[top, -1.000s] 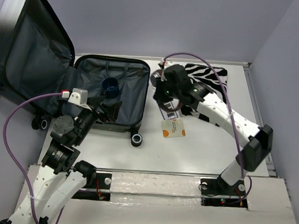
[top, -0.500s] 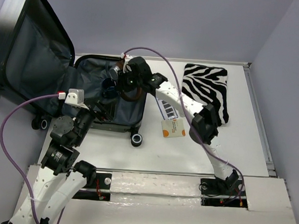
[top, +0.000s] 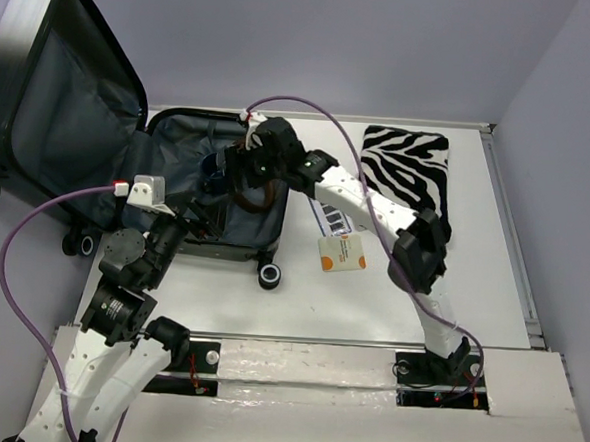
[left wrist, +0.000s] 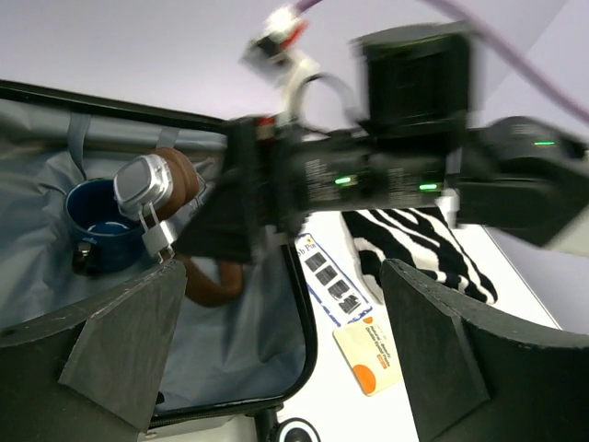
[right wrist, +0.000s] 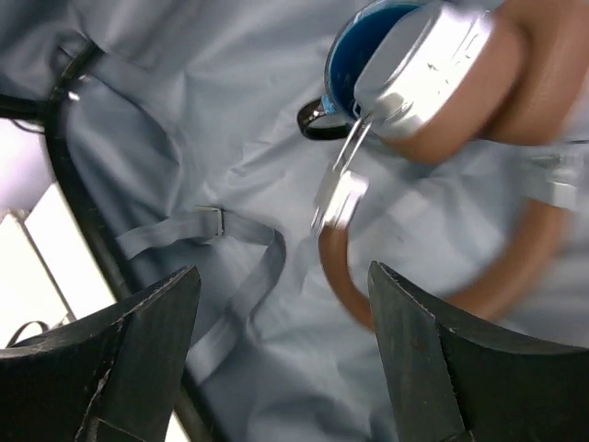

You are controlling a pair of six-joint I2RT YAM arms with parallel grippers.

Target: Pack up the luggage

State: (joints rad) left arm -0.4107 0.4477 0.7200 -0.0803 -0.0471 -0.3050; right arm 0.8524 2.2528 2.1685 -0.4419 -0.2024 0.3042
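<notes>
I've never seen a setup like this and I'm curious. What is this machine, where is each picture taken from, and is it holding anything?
It is a robot with a left arm and a right arm bolted at the near edge of a table. One picture looks down from above. The other two come from cameras on each wrist, so the dark wedges at the bottom are that arm's own fingers. The luggage lies open, with a blue mug and brown headphones inside. Beside it lie a zebra cloth and a card. The left tool sits open at the luggage's near edge. The right tool hangs open above the lining, with nothing between its fingers.
</notes>
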